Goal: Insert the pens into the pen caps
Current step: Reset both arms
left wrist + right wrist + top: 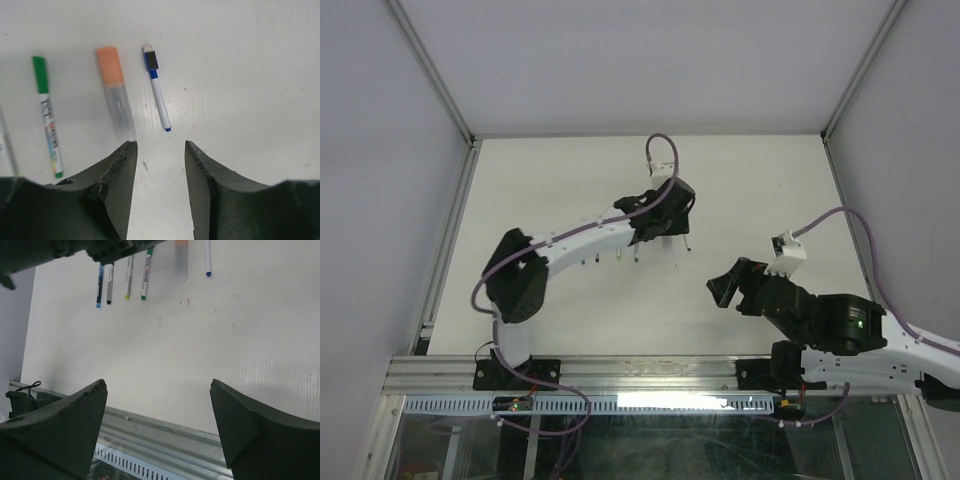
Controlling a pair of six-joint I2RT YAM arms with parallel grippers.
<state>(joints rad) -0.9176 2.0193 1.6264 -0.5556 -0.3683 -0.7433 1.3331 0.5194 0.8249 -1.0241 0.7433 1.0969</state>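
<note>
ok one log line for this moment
left gripper open, empty, near blue pen | right gripper open, empty, away from pens

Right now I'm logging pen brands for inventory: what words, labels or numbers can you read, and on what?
Green-capped marker: coloured print along the barrel, too blurred to read.
Orange-capped pen: faint print on the clear barrel, too small to read.
Blue pen: no print visible.
No text can be quoted.

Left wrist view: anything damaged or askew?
On the left gripper, the finger on the view's left looks whole, with a smooth inner edge. The green pen, orange-capped marker and blue pen lie roughly parallel.
</note>
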